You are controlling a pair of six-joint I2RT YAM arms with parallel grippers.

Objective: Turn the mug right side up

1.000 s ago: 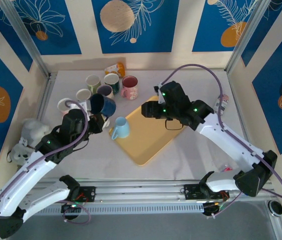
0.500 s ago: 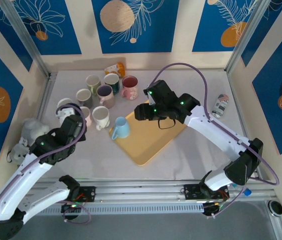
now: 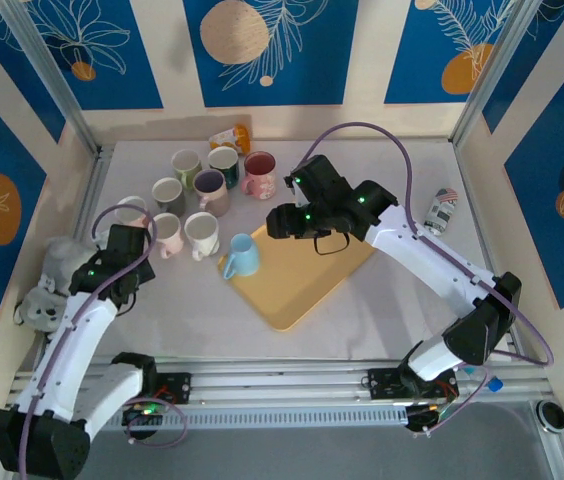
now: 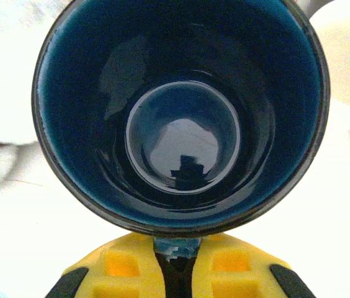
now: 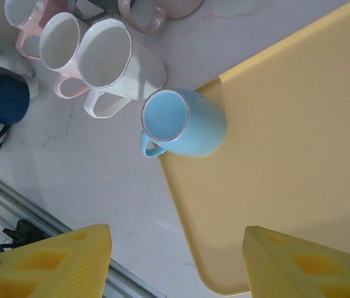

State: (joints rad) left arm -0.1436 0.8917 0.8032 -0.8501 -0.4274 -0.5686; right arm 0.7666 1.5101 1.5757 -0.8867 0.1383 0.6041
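**A:** Where is the navy mug?

**B:** In the left gripper, at the left side of the table. It is just beside the plush toy, to the left of the pink mug and the white mug.

**A:** How is it held?

**B:** The two yellow fingers are clenched on the mug's handle, one on each side. In the left wrist view the mouth faces the camera, and the glossy round bottom shows deep inside.

**A:** Does it stand on the table?

**B:** No, it is held above it. The right wrist view catches only its dark side at the picture's left edge.

**A:** And the right gripper?

**B:** Released, with the fingers partly open and nothing between them. It hangs above the far left edge of the tray, with bare table under its left finger.

**A:** Anything on the tray?

**B:** A pale mug sits at the tray's left corner, mouth up. Its handle sticks out over the table. The white mug is just beside it, not touching.
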